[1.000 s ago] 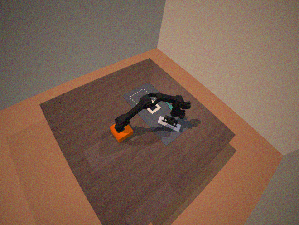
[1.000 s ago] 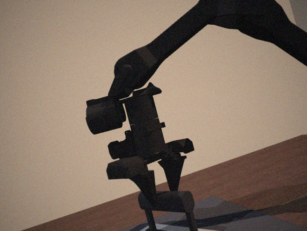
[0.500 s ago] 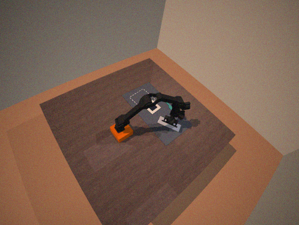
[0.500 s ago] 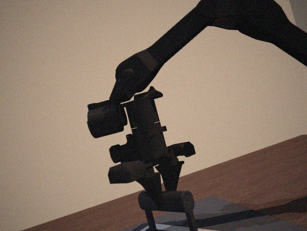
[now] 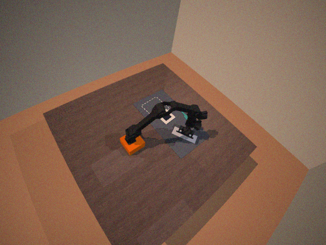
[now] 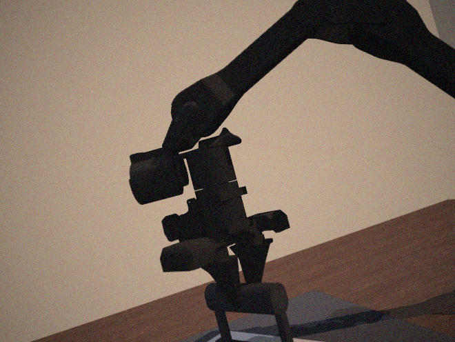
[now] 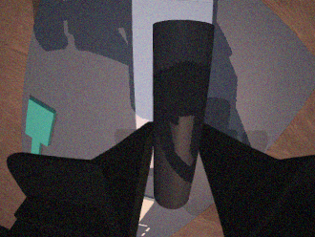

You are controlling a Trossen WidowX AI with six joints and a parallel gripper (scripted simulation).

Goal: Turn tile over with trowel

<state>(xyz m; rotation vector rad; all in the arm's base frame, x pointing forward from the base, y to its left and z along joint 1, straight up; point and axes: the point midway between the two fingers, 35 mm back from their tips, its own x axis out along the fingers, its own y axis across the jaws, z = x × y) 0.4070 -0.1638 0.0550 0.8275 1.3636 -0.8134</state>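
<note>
Evidently the end effector grips the black-handled trowel crosswise, its raised bar offering clearance above the blade. Beside them lies a teal spatula-shaped piece; farther off, toward the arm's base side, the tile awaits turning, dark mark up.

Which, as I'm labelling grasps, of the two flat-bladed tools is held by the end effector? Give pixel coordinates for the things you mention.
The pale-bladed trowel (image 5: 176,130) (image 6: 251,336) (image 7: 143,57), gripped by its black cylindrical handle (image 6: 254,299) (image 7: 183,43); the teal tool (image 5: 185,115) (image 7: 39,121) lies apart, unheld.
</note>
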